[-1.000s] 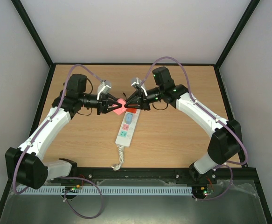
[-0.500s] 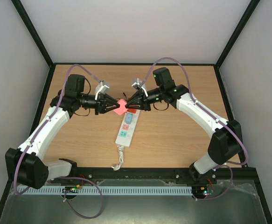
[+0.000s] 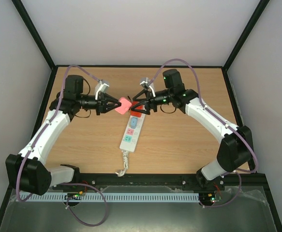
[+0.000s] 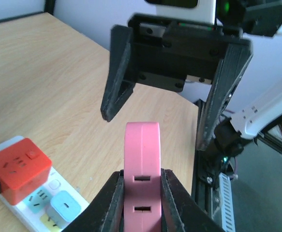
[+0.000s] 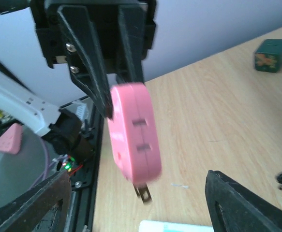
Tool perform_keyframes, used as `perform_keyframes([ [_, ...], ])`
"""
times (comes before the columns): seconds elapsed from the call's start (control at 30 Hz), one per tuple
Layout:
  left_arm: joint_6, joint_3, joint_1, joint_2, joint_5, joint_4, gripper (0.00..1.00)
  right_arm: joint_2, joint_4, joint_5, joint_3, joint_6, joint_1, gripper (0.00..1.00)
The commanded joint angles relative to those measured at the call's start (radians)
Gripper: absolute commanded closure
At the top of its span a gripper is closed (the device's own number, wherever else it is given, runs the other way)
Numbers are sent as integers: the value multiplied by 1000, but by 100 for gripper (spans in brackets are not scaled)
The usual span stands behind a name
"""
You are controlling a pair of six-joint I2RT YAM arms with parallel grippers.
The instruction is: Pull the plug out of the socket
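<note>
Top external view: socket [image 3: 130, 130] lies flat on the wood-grain surface [image 3: 189, 140]. Its long axis runs near-to-far, w/ the far end tilted slightly right. Body is a long white strip of smooth plastic w/ pastel outlet faces in a row. A coiled white cord [image 3: 124, 162] is at the near end, towards the arm bases. A red adapter [image 3: 137, 116], cube-shaped, is seated at the strip's far end.

Plug [image 3: 126, 104] is held in the air, clear of the socket, above its far end and just up-left of the red adapter. It is a flat pink block w/ rounded corners and a smooth finish. Two small slots are seen in its narrow edge in the left wrist view. In the right wrist view its long axis is approx. upright, slightly tilted, w/ a metal prong [image 5: 143, 192] at the lower end pointing down.

Left arm is reached in from the left, forearm approx. level. Left hand [image 3: 116, 105] is clamped on the plug, black fingers [image 4: 112, 203] pressed to both broad faces.

Right arm is mirrored from the right. Right hand [image 3: 134, 105] is spread wide, w/ nothing gripped; gaps are seen between its fingers [image 4: 117, 77] and the plug.

A small green block [image 5: 271, 54] is seen on the surface, well apart.
</note>
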Motion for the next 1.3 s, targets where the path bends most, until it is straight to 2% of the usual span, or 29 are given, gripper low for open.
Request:
perform_keyframes([
  [0.0,-139,13,42,-10,0,134,97,-59,157,114,-59,142,-37,26],
  [0.17,-228,8,54,-3,7,202,97,-56,165,299,-84,169,-36,27],
  [0.37,-349,-19,52,-9,-19,331,97,-42,233,324,-118,245,-30,27],
  [0.53,-395,-51,37,-5,-20,390,97,-20,253,305,-99,274,-12,26],
  [1.03,-400,-73,-14,8,0,410,97,41,290,258,-52,335,9,27],
  [1.17,-400,-84,-14,8,-3,410,98,38,311,199,-52,349,9,27],
  [1.27,-407,-90,-14,9,-5,416,97,30,361,99,-69,380,9,26],
])
